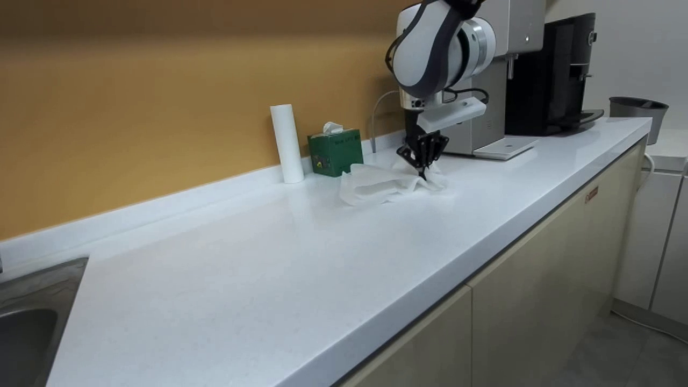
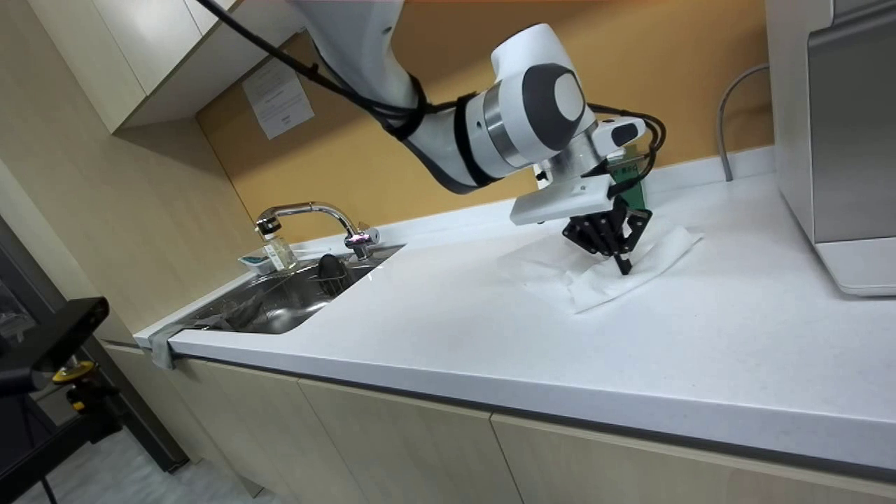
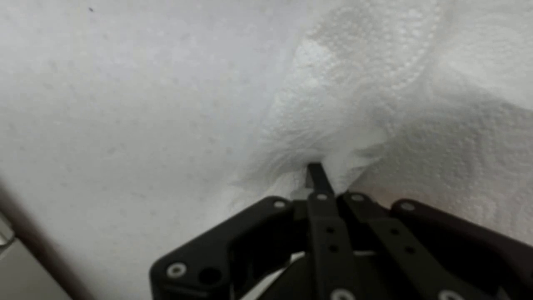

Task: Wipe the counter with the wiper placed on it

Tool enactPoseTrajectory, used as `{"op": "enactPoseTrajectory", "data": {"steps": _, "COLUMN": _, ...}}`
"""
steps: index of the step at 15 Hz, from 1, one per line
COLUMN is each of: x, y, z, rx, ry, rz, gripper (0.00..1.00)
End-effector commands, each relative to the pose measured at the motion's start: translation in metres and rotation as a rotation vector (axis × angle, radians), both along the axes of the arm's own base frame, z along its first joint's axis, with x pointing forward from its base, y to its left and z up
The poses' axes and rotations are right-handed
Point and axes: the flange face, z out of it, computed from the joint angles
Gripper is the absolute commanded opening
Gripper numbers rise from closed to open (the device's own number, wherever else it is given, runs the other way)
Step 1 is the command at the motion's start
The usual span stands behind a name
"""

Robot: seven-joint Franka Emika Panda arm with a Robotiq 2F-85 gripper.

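Note:
The wiper is a crumpled white paper sheet (image 1: 371, 183) lying on the white counter (image 1: 242, 279), with a raised fold on its near side. It also shows in an exterior view (image 2: 668, 255) and fills the right of the wrist view (image 3: 470, 162). My gripper (image 1: 422, 173) points down into the sheet at counter level, and it shows in an exterior view (image 2: 623, 266) too. In the wrist view the gripper (image 3: 322, 181) has its fingers close together with the paper bunched at the tips. One fingertip shows; the other is hidden by the paper.
A green tissue box (image 1: 336, 152) and an upright white paper roll (image 1: 287, 144) stand by the wall. A grey dispenser (image 1: 486, 107) and a black machine (image 1: 551, 75) stand beyond the gripper. The sink (image 2: 287, 304) lies at the opposite end. The counter's front edge (image 2: 448, 374) drops to cabinets.

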Motion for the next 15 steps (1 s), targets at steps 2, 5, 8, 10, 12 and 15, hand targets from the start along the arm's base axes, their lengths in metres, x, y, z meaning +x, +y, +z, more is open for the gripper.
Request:
{"op": "enactPoseTrajectory", "data": {"steps": 2, "x": -0.047, "y": -0.009, "z": 0.005, "rx": -0.011, "ry": 0.042, "rz": -0.074, "gripper": 0.00}}
{"op": "enactPoseTrajectory", "data": {"steps": 5, "x": -0.085, "y": 0.006, "z": 0.006, "rx": 0.011, "ry": 0.094, "rz": -0.027, "gripper": 0.00}}
{"op": "enactPoseTrajectory", "data": {"steps": 8, "x": -0.117, "y": 0.039, "z": 0.006, "rx": 0.053, "ry": 0.147, "rz": 0.071, "gripper": 0.00}}
{"op": "enactPoseTrajectory", "data": {"steps": 10, "x": -0.131, "y": 0.070, "z": 0.003, "rx": 0.083, "ry": 0.179, "rz": 0.171, "gripper": 0.00}}
{"op": "enactPoseTrajectory", "data": {"steps": 12, "x": -0.137, "y": 0.101, "z": -0.002, "rx": 0.107, "ry": 0.210, "rz": 0.265, "gripper": 0.00}}
{"op": "enactPoseTrajectory", "data": {"steps": 15, "x": -0.123, "y": 0.135, "z": -0.010, "rx": 0.103, "ry": 0.221, "rz": 0.344, "gripper": 0.00}}
